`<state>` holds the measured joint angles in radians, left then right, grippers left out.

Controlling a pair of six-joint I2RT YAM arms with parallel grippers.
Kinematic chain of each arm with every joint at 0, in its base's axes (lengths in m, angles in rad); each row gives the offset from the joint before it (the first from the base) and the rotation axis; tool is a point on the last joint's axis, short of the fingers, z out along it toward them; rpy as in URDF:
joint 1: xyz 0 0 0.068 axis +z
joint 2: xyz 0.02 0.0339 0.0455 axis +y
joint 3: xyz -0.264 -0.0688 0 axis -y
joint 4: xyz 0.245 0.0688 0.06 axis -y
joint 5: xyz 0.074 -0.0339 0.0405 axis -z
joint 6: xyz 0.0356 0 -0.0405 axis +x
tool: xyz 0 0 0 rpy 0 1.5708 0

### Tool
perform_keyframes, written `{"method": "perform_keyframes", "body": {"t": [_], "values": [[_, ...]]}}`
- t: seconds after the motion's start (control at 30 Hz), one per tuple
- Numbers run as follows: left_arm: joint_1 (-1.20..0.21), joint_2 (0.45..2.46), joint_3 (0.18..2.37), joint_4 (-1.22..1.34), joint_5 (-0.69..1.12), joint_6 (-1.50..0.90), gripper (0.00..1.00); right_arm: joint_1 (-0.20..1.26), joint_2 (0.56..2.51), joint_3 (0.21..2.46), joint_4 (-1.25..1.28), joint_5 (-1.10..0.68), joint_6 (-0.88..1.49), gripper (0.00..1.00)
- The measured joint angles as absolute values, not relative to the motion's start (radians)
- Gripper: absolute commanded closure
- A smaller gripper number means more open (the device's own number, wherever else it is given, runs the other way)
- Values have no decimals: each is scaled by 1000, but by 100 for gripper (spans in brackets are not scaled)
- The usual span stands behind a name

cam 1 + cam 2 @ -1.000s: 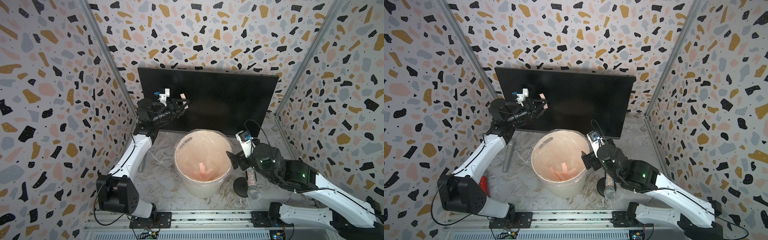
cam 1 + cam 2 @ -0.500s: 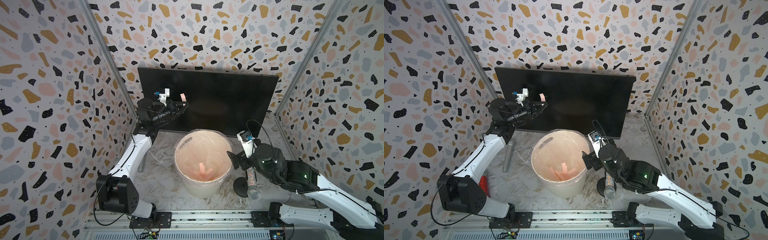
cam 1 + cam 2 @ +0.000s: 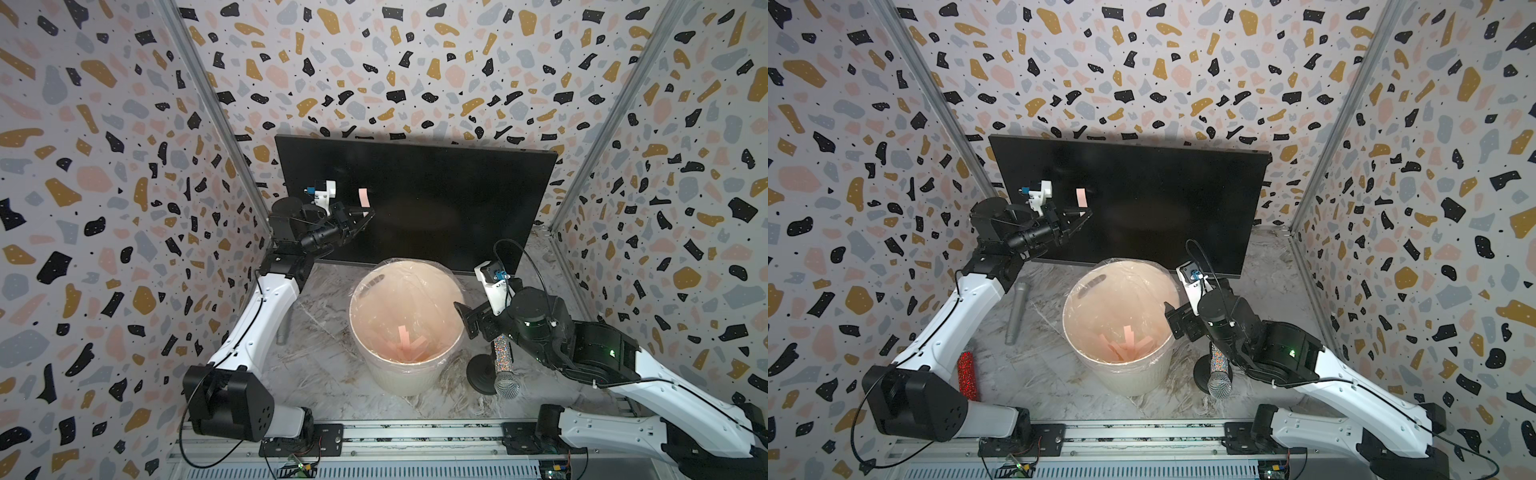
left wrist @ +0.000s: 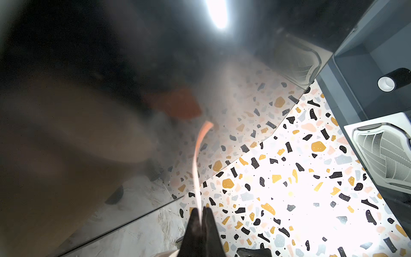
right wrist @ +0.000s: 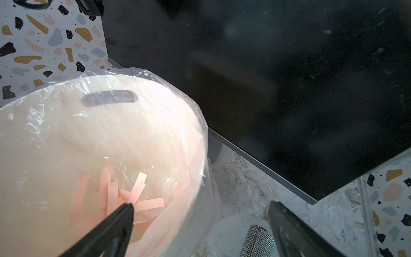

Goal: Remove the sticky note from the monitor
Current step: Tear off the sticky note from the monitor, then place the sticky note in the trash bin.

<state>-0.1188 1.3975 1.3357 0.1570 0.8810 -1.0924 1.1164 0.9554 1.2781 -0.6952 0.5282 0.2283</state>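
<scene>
Your left pincer point(image 4: 201, 214) pinches the sticky note point(image 4: 197, 160), already off the monitor point(image 3: 436, 199); your right pincer point(image 5: 201, 205) hangs spread.

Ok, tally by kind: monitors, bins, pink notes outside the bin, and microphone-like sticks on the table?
Monitor: 1
Bin: 1
Pink note: 1
Microphone-like sticks: 3 (grey stick, red glitter stick, sparkly microphone)
Total: 6

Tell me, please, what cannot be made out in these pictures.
- Sticky note: the left wrist view shows it edge-on and blurred, so its face is unclear there.
- Any writing on it: too small in both top views.
- Red glitter cylinder: partly behind the left arm in a top view.
</scene>
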Motion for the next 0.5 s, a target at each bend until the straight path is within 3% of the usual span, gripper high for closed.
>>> {"method": "perform_keyframes", "body": {"t": [0.5], "values": [[-129, 1253, 1314, 15, 884, -1034, 100, 1116, 956, 1278, -695, 523, 231, 0]]}}
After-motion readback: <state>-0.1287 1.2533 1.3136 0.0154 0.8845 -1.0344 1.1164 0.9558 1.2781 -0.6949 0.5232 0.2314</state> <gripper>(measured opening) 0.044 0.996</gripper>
